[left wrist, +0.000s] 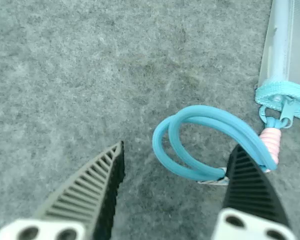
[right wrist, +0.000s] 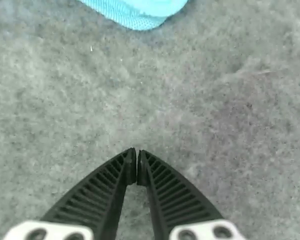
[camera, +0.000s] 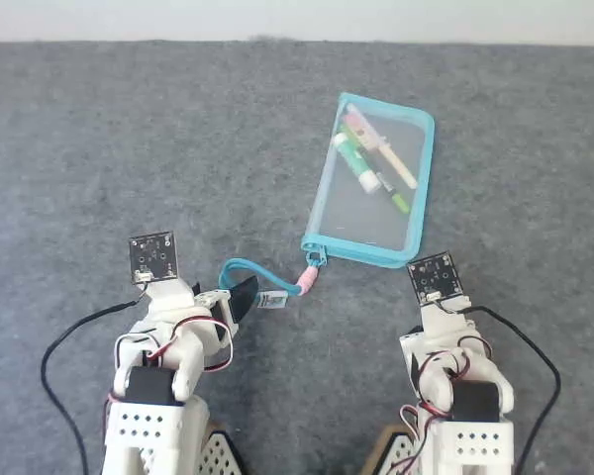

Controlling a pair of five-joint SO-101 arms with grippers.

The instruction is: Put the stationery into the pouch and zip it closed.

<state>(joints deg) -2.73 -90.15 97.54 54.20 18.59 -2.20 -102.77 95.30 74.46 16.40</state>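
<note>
A clear pouch with turquoise trim (camera: 374,184) lies right of the table's middle, with pens and markers (camera: 373,158) inside it. Its zipper pull (camera: 316,259) sits at the near left corner, joined to a pink bead (camera: 305,279) and a turquoise cord loop (camera: 243,269). My left gripper (left wrist: 177,152) is open just above the carpet, and the cord loop (left wrist: 205,135) lies between its fingers, close to one fingertip. The pouch corner (left wrist: 285,75) and zipper pull (left wrist: 282,112) are just beyond. My right gripper (right wrist: 136,159) is shut and empty, a little short of the pouch's near right corner (right wrist: 135,12).
Grey carpet (camera: 129,148) covers the whole table. Both arm bases (camera: 163,396) stand at the near edge, with black cables (camera: 64,356) trailing beside them. Open carpet lies left of and beyond the pouch.
</note>
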